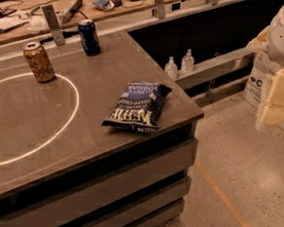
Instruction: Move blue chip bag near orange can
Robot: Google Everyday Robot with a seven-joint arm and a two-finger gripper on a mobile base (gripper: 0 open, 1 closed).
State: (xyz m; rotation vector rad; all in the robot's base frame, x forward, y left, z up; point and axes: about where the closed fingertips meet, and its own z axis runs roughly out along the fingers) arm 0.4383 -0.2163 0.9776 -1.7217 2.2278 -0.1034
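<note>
Noting blue chip bag at counter corner, well apart from orange can; can't make out gripper for sure, can't tell its grip

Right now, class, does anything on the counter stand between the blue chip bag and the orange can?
Nothing visible does. Only bare countertop lies between the blue chip bag, by the right front corner, and the orange can, back left. The dark blue can stands farther back, off that path. I can't make out the gripper for sure.
</note>
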